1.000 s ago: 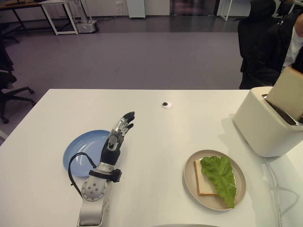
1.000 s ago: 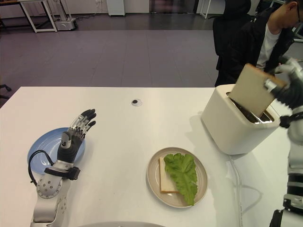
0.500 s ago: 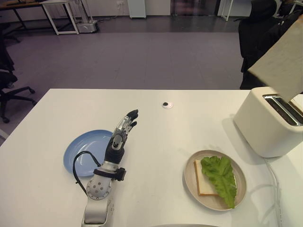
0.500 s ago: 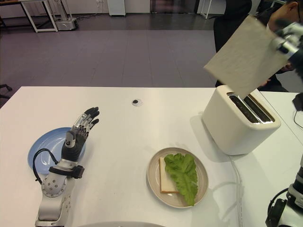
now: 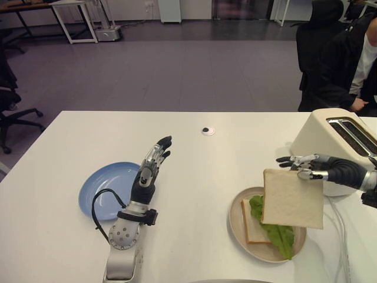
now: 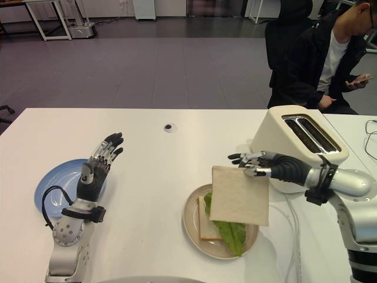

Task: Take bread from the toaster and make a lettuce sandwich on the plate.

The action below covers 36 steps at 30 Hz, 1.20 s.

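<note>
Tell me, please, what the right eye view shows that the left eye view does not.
The right eye view adds the right arm's silver forearm and the toaster's far end. The left eye view adds more of an office chair at left. Both share the right hand holding a bread slice over the lettuce on the plate, and the open left hand.

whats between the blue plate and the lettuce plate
The left hand, by the blue plate; past it, bare table up to the beige plate, in both eye views.

no readable text, labels or numbers, toaster (image 6: 272,138) plain, beige plate (image 6: 189,225) and blue plate (image 6: 50,191) unmarked
</note>
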Available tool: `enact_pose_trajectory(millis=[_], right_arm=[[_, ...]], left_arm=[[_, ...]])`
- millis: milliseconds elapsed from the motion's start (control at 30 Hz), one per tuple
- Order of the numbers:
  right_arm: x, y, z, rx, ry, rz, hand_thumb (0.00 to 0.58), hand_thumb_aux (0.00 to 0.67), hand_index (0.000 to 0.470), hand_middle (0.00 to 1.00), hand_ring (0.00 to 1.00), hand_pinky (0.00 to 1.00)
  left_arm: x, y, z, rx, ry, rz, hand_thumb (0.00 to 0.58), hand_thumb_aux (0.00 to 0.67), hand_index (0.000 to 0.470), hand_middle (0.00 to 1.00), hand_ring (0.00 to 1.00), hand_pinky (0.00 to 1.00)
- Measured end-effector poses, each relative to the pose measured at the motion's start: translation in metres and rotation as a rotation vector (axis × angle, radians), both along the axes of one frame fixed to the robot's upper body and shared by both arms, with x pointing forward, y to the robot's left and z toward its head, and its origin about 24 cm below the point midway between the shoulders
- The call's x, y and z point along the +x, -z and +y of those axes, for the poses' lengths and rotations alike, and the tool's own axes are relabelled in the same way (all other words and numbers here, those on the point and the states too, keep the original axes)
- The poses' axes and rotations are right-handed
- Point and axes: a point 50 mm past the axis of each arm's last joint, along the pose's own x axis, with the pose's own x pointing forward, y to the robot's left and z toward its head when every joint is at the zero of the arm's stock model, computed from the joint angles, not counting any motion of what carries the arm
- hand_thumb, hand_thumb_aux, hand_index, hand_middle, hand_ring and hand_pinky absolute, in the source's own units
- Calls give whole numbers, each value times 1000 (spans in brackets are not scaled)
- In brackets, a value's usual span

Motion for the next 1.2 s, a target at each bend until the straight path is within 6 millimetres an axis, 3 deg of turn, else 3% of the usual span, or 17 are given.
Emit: enact_pose_trajectory(millis=[133,433,467,500,833,900,1000,1033,1067,1100,1133,1167,1200], right_arm=[[-3,24,8,-71,-21,17,580,670,470,0,0,0],[-1,56,16,-114,20,-17,580,662,464,0,0,0],[1,58,16,-112,33,-27,360,257,181,0,0,0],[3,57,16,-108,42,-41,0,0,0,0,0,0],[15,53,14,-110,70,-138,0,0,0,0,0,0],[17,45,13,-81,85,-173,0,0,0,0,0,0],[16,17,12,77,117,-292,0,0,0,0,0,0],[15,8,10,126,128,-324,58,34,24,0,0,0],[11,-3,6,187,140,-353,322,223,157,235,235,235],[7,-7,3,224,147,-352,551,520,365,949,949,949],[0,-7,-1,264,144,-324,580,670,470,1000,1000,1000],[-7,-6,-5,288,135,-295,580,670,470,1000,1000,1000],[-17,-5,-11,301,99,-248,580,670,470,1000,1000,1000]], left_arm=[[-1,0,-2,-3,3,1,0,0,0,0,0,0],[-3,0,-3,-3,7,0,0,0,0,0,0,0],[-3,0,-3,-2,7,1,0,0,0,0,0,0],[-3,0,-3,-2,7,2,0,0,0,0,0,0],[-4,0,-5,0,21,4,0,0,0,0,0,0],[-5,1,-7,7,38,11,0,0,0,0,0,0],[-7,3,-22,59,146,35,0,0,0,0,0,0],[-9,3,-29,92,197,38,0,0,0,0,0,0],[-12,2,-40,133,274,34,0,0,0,0,0,0],[-15,0,-50,169,340,27,18,11,7,78,78,78],[-18,-2,-59,220,412,12,456,360,253,1000,1000,1000],[-22,-1,-65,266,478,9,580,670,470,1000,1000,1000],[-29,2,-72,343,584,13,580,670,470,1000,1000,1000]])
